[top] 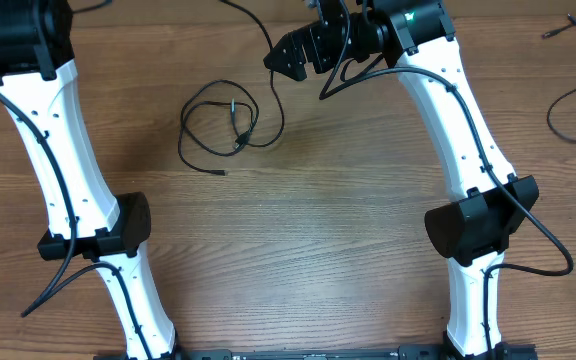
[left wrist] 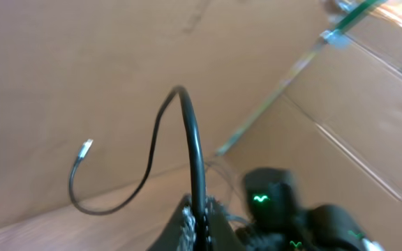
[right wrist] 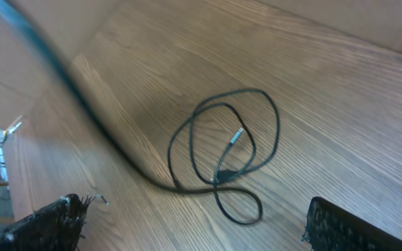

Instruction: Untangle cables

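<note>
TWO ARMS, ONE KNOT: Over a wooden table [top: 348,220], the right gripper [right wrist: 197,213] hangs with its jaws spread wide and nothing between them. It looks down on a loose coil [right wrist: 220,178] of thin black cable lying flat on the wood, near the gripper and toward the left arm's side. The wide spread reads as readiness for a pick. The coil's loops cross one another and a plug [right wrist: 236,134] lies inside the ring, so one run of cable would likely have to be pinched alone to draw it free. A strand [top: 271,55] leaves the coil toward the far edge and passes out of view, blurred in the right wrist camera. The left gripper [left wrist: 197,229] is raised, facing a cardboard wall [left wrist: 82,56]. A raised cable [left wrist: 195,146] climbs from between its fingers, arches over and hangs with its end free in the air, probably kept high to hold it apart from the coil. The blur hides whether those jaws are closed on it, and whether it is that same strand. A far cable [top: 568,105] lies well apart by the table's right edge, seemingly sorted out.
</note>
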Motion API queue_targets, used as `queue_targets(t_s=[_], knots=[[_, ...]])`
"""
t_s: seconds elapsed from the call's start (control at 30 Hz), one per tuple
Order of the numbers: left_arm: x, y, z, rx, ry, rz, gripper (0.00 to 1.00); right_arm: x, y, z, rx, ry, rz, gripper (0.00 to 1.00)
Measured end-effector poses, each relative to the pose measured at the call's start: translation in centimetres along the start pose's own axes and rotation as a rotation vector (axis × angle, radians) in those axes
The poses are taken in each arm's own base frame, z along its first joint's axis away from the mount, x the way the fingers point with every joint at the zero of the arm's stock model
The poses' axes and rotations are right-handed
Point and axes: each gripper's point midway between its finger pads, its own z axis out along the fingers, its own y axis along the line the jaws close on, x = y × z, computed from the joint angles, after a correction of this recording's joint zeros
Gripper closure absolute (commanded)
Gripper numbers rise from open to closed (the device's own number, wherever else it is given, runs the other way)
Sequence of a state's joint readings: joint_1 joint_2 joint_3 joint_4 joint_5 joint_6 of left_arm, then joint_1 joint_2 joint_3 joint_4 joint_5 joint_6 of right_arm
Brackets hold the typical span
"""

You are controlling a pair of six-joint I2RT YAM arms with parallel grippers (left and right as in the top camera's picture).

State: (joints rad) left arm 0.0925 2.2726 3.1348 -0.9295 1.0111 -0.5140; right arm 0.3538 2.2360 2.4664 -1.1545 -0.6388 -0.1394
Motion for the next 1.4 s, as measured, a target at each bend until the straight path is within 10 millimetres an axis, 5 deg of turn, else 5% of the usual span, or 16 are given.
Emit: queue_targets(t_s=[0.17, 0.23, 0.3, 0.37, 0.5, 0.9, 0.93, 1.0, 1.03, 1.07, 1.2, 1.4], knots=[[-1.0, -3.4, -0.3, 0.139, 0.0, -0.013, 0.96, -0.8, 1.2, -0.1, -0.069, -0.033, -0.035, 0.1], [-1.0, -4.1, -0.4, 0.163, 0.009, -0.034, 0.96, -1.0, 1.7, -0.1, -0.097, -0.042, -0.047, 0.34], [-1.0, -4.5, -0.5, 0.18, 0.017, -0.056, 0.96, -1.2, 2.1, -0.1, -0.119, -0.051, -0.054, 0.8], [-0.8, -4.8, -0.5, 0.194, 0.03, -0.076, 0.96, -1.3, 2.3, -0.2, -0.133, -0.054, -0.058, 0.96], [-0.6, -5.1, -0.6, 0.209, 0.045, -0.096, 0.88, -1.4, 2.5, -0.2, -0.145, -0.058, -0.061, 0.96], [0.6, -4.8, -0.6, 0.213, 0.089, -0.101, 0.94, -2.4, 2.4, -0.3, -0.139, -0.095, -0.086, 0.96], [0.8, -4.7, -0.6, 0.21, 0.095, -0.104, 0.87, -2.5, 2.4, -0.3, -0.139, -0.098, -0.085, 0.96], [1.2, -4.4, -0.6, 0.203, 0.105, -0.105, 0.53, -2.7, 2.4, -0.3, -0.138, -0.106, -0.086, 0.96], [1.4, -4.4, -0.6, 0.202, 0.109, -0.095, 0.21, -2.8, 2.4, -0.3, -0.138, -0.11, -0.086, 0.96], [1.6, -4.3, -0.6, 0.199, 0.115, -0.092, 0.0, -2.9, 2.4, -0.3, -0.137, -0.114, -0.089, 0.96], [2.1, -4.1, -0.6, 0.197, 0.123, -0.06, 0.0, -3.0, 1.4, -0.5, -0.1, -0.12, -0.058, 0.96], [2.9, -3.4, -0.6, 0.171, 0.137, -0.03, 0.0, -3.7, -5.5, -3.7, 0.117, -0.177, 0.111, 0.96]])
